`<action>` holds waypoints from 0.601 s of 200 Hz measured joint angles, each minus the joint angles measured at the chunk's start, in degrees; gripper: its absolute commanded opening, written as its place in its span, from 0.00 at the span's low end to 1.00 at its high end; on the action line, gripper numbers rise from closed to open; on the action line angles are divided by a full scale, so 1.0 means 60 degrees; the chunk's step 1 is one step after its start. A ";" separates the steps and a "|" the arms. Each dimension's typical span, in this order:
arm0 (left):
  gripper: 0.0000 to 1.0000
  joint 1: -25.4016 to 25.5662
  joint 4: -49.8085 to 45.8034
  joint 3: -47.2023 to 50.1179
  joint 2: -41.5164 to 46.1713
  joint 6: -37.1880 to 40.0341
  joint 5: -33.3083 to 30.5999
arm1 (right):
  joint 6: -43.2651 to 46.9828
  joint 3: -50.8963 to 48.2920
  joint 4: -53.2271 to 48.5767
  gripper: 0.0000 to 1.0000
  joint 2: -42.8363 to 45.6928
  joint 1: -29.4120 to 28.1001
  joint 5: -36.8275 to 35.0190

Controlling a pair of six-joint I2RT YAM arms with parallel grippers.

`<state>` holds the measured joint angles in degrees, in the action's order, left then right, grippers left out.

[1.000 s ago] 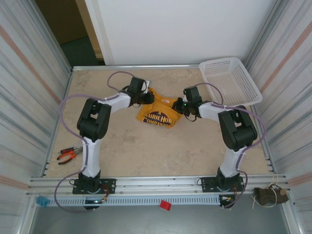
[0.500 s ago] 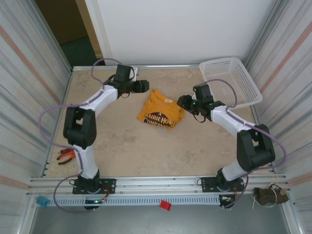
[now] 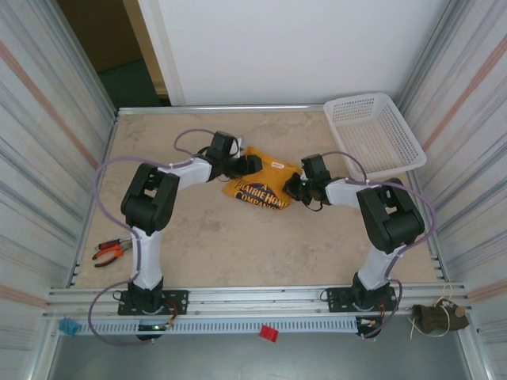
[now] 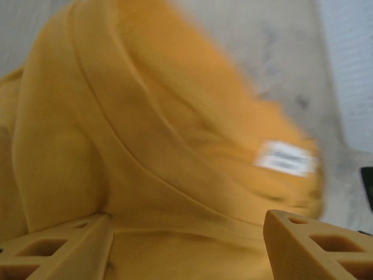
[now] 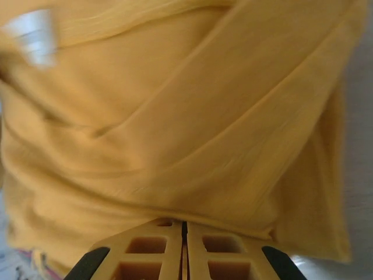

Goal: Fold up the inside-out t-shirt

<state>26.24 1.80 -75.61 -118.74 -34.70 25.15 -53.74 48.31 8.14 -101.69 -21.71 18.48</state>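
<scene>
The inside-out t-shirt (image 3: 263, 190) lies as a mustard bundle at mid-table, dark lettering facing up. My left gripper (image 3: 251, 165) is at its far left edge. In the left wrist view it (image 4: 186, 245) stands open, with the t-shirt (image 4: 145, 116) bulging between the two wide-apart fingers (image 4: 58, 248) and a white label (image 4: 285, 157) to the right. My right gripper (image 3: 291, 188) is at the shirt's right edge. In the right wrist view its fingers are pressed together (image 5: 183, 226), and a fold of the t-shirt (image 5: 175, 116) lies over their tips.
A white plastic basket (image 3: 372, 131) stands at the back right corner. Red-handled pliers (image 3: 111, 251) lie near the table's left edge. Bare table (image 3: 214, 237) stretches in front of the shirt, and corrugated walls (image 3: 47, 158) close in both sides.
Half a second ago both grippers hung clear of the shirt, left and right of it. Both have come back to its edges. The left has opened and the right stays shut.
</scene>
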 measured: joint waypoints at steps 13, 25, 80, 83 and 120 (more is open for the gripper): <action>0.68 -0.0066 0.0463 0.0120 -0.0036 -0.0284 0.0138 | -0.0262 -0.0160 0.0525 0.14 -0.0018 0.0157 0.0324; 0.68 -0.0127 0.0758 0.0259 -0.0033 -0.0557 0.0142 | -0.0415 -0.0219 0.0758 0.19 -0.0029 0.0204 0.0532; 0.66 -0.0681 0.1257 0.0758 0.0157 -0.1162 0.0095 | 0.0160 0.0514 -0.0754 0.49 0.1184 0.0470 0.0998; 0.66 -0.0736 0.1228 0.0761 0.0171 -0.1162 0.0076 | 0.0259 0.0605 -0.0903 0.49 0.1351 0.0517 0.1013; 0.65 -0.1672 0.0670 0.0820 0.0423 -0.0998 -0.0503 | 0.0761 0.1173 -0.1836 0.54 0.3450 0.1370 0.1093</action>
<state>16.21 5.82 -70.70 -116.20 -40.69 22.13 -49.17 55.35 -2.87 -80.99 -13.50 25.04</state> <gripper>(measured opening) 0.656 0.535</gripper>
